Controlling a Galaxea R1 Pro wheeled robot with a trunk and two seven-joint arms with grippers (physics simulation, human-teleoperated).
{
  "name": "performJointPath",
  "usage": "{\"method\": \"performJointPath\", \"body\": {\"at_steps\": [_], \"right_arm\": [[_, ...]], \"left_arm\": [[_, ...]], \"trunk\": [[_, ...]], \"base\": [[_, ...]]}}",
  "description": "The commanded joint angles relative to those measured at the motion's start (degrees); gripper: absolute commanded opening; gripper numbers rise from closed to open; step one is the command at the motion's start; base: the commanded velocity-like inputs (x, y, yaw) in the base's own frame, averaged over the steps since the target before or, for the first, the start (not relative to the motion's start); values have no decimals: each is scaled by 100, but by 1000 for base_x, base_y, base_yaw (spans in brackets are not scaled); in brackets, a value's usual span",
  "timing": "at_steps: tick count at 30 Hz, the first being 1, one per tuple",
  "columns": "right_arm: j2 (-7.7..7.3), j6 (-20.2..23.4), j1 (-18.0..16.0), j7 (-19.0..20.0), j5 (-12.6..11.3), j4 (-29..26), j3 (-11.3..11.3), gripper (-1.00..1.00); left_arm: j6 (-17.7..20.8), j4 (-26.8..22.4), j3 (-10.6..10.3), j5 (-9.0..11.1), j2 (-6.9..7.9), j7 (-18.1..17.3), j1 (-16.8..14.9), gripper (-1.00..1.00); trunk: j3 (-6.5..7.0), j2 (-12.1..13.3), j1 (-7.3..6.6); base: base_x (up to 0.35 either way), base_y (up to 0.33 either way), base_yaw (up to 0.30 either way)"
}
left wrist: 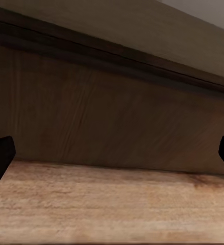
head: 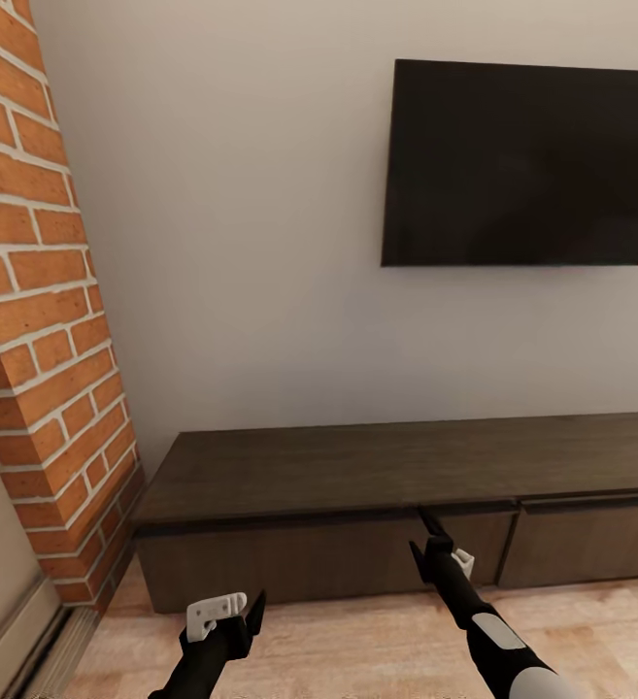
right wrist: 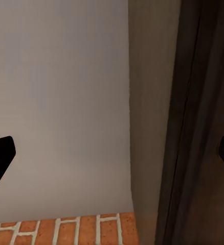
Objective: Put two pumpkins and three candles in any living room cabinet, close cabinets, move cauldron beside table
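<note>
With its fingertips spread wide and empty, the right gripper (head: 433,532) reaches up at the cabinet (head: 357,466) front's top edge, probably to pull a panel open; the left gripper (head: 233,612), also spread, hangs low nearby

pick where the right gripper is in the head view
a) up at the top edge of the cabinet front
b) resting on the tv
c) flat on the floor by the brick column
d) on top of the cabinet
a: the right gripper reaches up to the seam under the flat top of the cabinet, at the upper edge of the front panels, well below the tv.
</note>
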Motion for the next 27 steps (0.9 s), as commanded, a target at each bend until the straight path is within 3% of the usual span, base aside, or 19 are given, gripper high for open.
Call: {"method": "performJointPath", "body": {"at_steps": [1, 21, 27], "right_arm": [[-3, 52, -2, 9, -49, -3, -12, 100], [-36, 58, 0, 197, -49, -3, -14, 100], [-176, 60, 4, 638, -42, 10, -9, 100]], "left_arm": [[20, -12, -14, 49, 6, 41, -1, 100], [15, -8, -14, 49, 6, 38, -1, 100], [12, -8, -14, 49, 6, 40, -1, 100]], "trunk": [[-28, -4, 1], [-471, -31, 53], [-604, -39, 69]], "base": [[0, 0, 0], [0, 0, 0], [0, 0, 0]]}}
